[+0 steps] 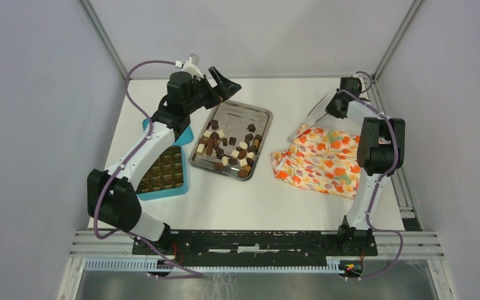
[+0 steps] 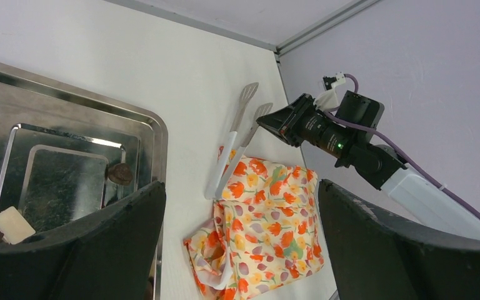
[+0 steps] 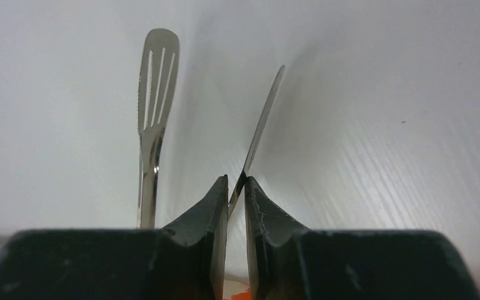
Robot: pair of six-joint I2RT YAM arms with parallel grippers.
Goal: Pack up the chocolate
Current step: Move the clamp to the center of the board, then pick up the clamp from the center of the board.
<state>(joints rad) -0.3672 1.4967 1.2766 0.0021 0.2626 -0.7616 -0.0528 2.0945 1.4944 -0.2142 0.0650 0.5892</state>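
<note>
Many small dark brown, mid-brown and cream chocolate pieces (image 1: 228,150) lie in the near half of a steel tray (image 1: 250,112). Several of them show in the left wrist view: brown ones (image 2: 120,174) and a cream one (image 2: 11,224). A teal compartmented box (image 1: 164,170) sits left of the tray, partly under my left arm. My left gripper (image 1: 225,81) (image 2: 240,187) is open and empty, held above the tray's far left corner. My right gripper (image 1: 332,103) (image 3: 236,184) is shut on one arm of the steel tongs (image 1: 309,119) (image 3: 264,122) at the back right.
An orange floral cloth (image 1: 322,161) (image 2: 269,225) lies crumpled right of the tray, with the handle end of the tongs (image 2: 237,134) on its far edge. The other tongs arm (image 3: 156,94) stands free. Grey walls enclose the table on three sides.
</note>
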